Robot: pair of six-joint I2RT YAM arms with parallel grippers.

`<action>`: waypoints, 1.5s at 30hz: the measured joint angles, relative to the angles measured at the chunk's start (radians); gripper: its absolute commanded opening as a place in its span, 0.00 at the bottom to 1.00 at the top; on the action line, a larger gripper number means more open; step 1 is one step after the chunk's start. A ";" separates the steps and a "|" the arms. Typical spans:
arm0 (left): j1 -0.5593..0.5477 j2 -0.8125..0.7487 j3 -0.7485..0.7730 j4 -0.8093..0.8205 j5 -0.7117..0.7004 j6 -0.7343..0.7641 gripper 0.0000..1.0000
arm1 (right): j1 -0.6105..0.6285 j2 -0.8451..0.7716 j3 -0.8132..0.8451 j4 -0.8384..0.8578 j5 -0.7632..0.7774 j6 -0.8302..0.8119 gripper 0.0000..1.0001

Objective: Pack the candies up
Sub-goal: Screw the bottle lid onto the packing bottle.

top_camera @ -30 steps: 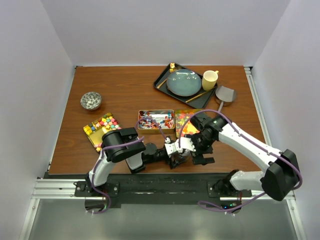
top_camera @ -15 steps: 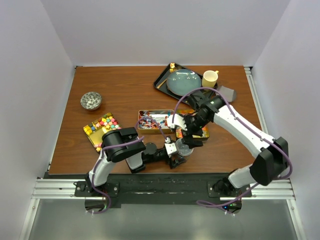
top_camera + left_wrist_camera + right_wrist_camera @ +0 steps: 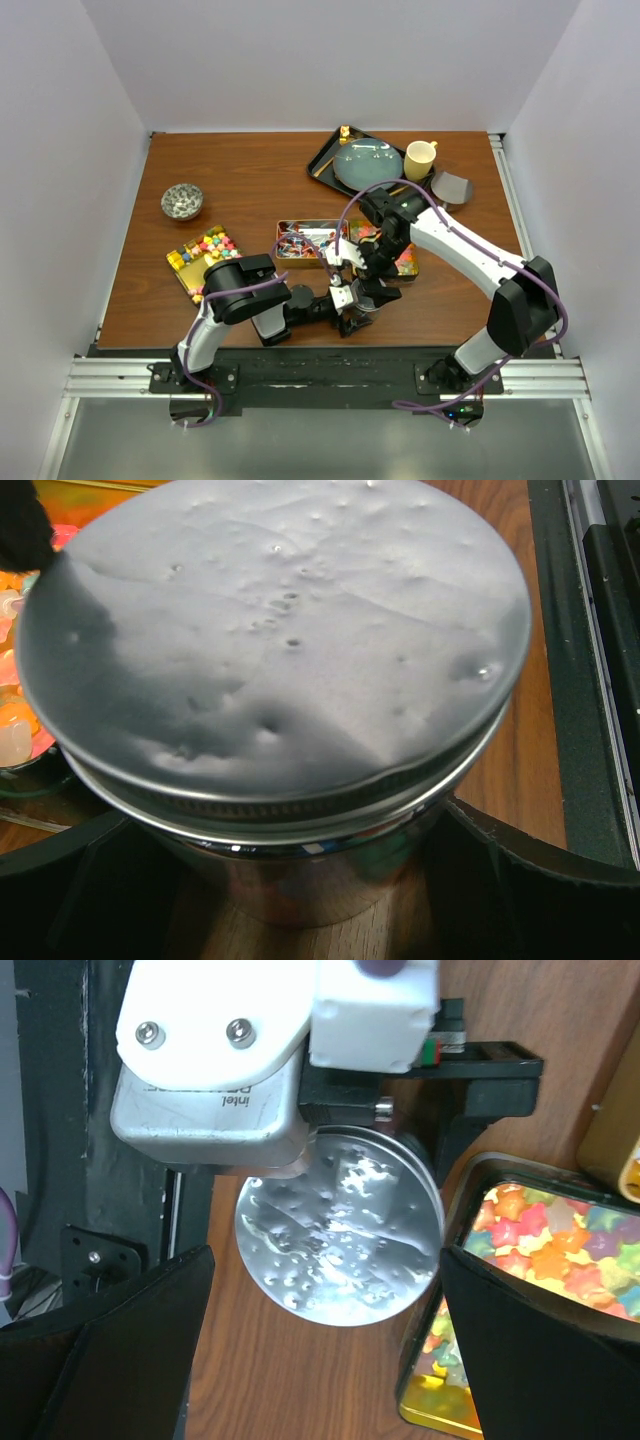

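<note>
A small glass jar with a dented silver lid stands near the front edge. My left gripper is closed on its body, one finger on each side. My right gripper hangs open just above it, and the lid lies between and ahead of its spread fingers. The candies lie in three gold tins. Chunky multicoloured ones are at the left and wrapped ones in the middle. The orange-yellow-pink gummies are beside the jar, partly hidden by my right arm.
A small bowl sits at the left. At the back stands a black tray with a blue plate, beside a yellow mug and a metal scoop. The gummy tin's wall is close to my right finger.
My right arm has swung in from the front right, and its open gripper now hangs over the jar. The left arm and the jar have not moved.
</note>
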 measured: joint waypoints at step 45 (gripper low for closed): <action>0.017 0.003 0.000 -0.001 0.035 0.002 0.00 | -0.024 -0.072 -0.042 0.131 0.053 0.217 0.96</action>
